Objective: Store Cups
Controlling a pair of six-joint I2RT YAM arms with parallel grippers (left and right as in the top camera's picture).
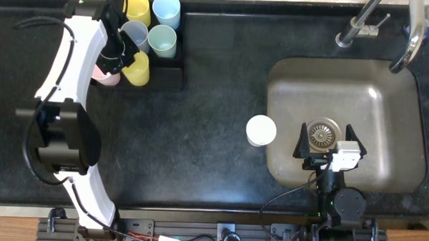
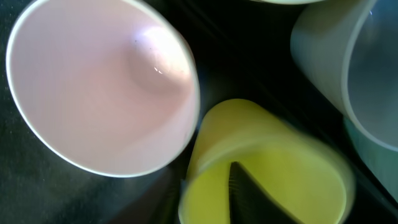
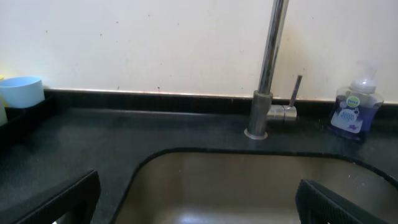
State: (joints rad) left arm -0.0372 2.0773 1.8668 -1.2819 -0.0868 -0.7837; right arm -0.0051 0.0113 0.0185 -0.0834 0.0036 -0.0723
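Your left claw [image 2: 208,186] is opening to let go of the yellow cup [image 2: 267,165]: one finger is down inside the mouth, with the wall loose between it and the outer one. That cup sits at the near edge of the black tray [image 1: 175,70], just beside the pink cup [image 2: 102,87], with a pale grey cup [image 2: 354,62] close on its other side.

Handling-wise, I'd guess these are light, thin plastic tumblers. They're stiff enough for a rim pinch but smooth, so they can swivel or slip if the grip is shallow. They probably won't break, but a nudge could easily topple a neighbour. The rim wall is the sensible place to hold them, one finger in and one out, well below the lip.

The left arm stretches far up the bench [image 1: 198,170], wrist bent over the tray's front corner and pointing down into the cups.

The white cup [image 1: 261,130] stands alone on the bench, right by the sink [image 1: 384,176] edge and well apart from the tray. I'd say it's the one left to store.

Your right claw [image 1: 324,142] is held up over the sink near the drain, fingers spread wide and holding nothing, facing the faucet [image 3: 268,74].
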